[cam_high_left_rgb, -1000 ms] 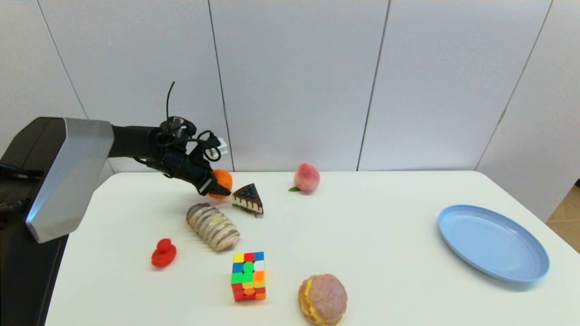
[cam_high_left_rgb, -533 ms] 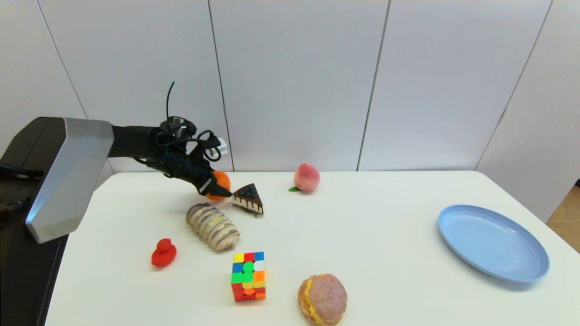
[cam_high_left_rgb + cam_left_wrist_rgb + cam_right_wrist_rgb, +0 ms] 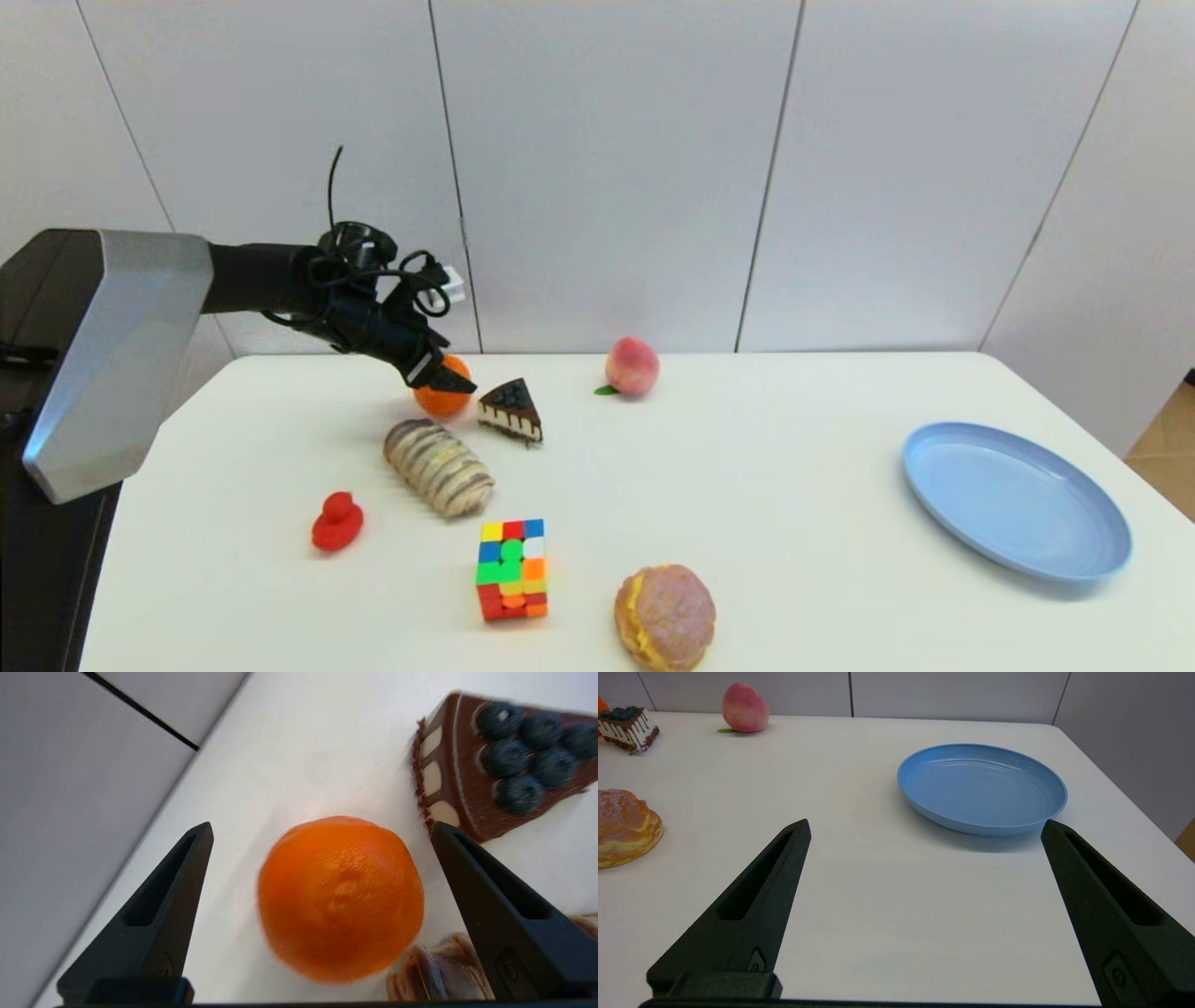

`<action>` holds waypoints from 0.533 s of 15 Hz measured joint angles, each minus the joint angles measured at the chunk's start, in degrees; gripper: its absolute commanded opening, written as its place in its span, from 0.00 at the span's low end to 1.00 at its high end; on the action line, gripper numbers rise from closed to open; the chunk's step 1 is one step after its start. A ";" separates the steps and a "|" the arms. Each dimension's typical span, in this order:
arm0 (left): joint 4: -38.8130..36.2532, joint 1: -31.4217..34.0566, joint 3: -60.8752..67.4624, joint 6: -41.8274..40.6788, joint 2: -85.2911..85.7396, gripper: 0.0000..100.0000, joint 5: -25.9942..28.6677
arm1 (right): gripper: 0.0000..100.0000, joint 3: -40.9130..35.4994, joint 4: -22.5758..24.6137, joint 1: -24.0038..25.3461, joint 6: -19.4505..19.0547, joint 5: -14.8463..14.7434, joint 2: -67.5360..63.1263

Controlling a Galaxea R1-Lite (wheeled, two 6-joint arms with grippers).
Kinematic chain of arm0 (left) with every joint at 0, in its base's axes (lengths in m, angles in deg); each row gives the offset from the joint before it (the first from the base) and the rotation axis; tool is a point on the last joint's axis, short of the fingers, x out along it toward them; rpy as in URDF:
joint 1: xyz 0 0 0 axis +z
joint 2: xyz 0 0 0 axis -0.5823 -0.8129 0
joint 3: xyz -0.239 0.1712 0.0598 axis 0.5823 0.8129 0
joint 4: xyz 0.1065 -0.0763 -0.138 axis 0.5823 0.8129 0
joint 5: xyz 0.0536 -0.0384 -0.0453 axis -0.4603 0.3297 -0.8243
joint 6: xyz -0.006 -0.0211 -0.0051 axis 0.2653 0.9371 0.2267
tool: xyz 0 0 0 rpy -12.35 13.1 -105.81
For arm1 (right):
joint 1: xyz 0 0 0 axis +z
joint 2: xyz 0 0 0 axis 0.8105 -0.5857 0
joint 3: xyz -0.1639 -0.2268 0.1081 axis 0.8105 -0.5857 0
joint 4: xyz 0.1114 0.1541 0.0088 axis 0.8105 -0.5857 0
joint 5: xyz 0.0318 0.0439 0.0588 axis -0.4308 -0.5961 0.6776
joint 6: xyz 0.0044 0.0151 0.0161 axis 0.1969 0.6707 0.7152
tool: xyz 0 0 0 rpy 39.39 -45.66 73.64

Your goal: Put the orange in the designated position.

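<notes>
The orange (image 3: 442, 401) rests on bare white tabletop near the back left, beside the wall. No mark shows the designated position. My left gripper (image 3: 452, 382) hovers just above the orange. In the left wrist view it (image 3: 322, 827) stands open, its black fingers (image 3: 154, 914) wide on either side of the orange (image 3: 341, 896) and clear of its skin. My right gripper (image 3: 925, 823) is parked low over the table's near right, open with nothing between its fingers.
A chocolate cake slice (image 3: 511, 409) lies just right of the orange and a striped bread roll (image 3: 437, 467) just in front. Farther off are a peach (image 3: 632, 366), a red duck (image 3: 336, 521), a colour cube (image 3: 511, 567), a bun (image 3: 665, 616) and a light-blue plate (image 3: 1016, 499).
The left gripper opened wider around the orange and has risen a little. The orange sits on the table. The right arm has not moved.
</notes>
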 measured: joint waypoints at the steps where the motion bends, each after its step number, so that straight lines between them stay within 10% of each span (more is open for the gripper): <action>1: 0.13 0.44 0.04 0.34 1.56 1.00 0.00 | 1.00 0.00 -0.02 0.00 0.00 -0.01 0.00; 8: 4.46 6.30 5.71 2.49 23.61 1.00 0.00 | 1.00 0.00 0.00 0.00 0.00 0.00 0.00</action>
